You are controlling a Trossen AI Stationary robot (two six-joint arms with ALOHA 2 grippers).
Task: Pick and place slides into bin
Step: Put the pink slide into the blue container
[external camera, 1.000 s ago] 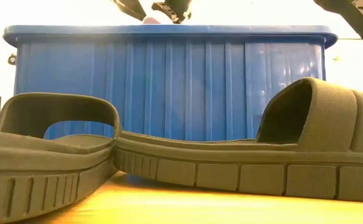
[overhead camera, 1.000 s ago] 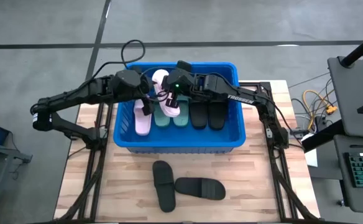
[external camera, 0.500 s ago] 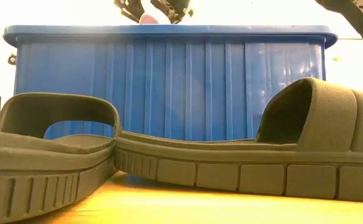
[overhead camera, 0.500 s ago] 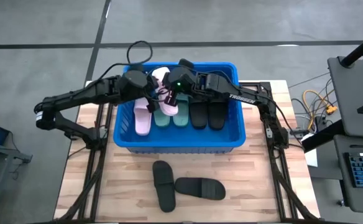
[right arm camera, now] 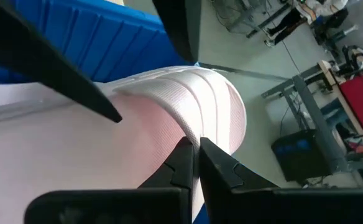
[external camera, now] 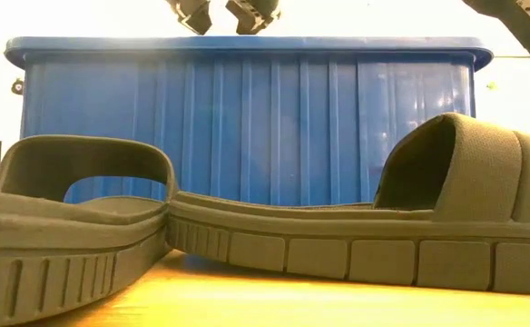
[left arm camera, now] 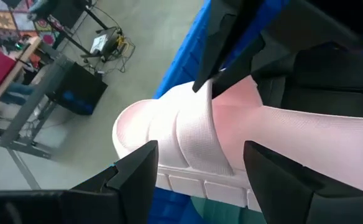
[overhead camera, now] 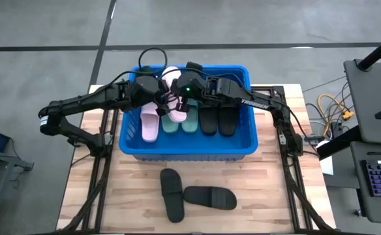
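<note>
Both my claws meet over the blue bin's far side, just left of centre, at a pink slide.

From above, I see my left claw (overhead camera: 159,98) spread open at the slide's (overhead camera: 171,81) 8 o'clock and my right claw (overhead camera: 176,99) pinched shut on it, above the bin (overhead camera: 187,151). Two black slides (overhead camera: 187,194) lie on the table at the bin's 6 o'clock. Low down, they fill my foreground.

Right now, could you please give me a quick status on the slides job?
Both grippers over bin; right gripper shut on pink slide, left gripper open around it. Two black slides on table.
</note>
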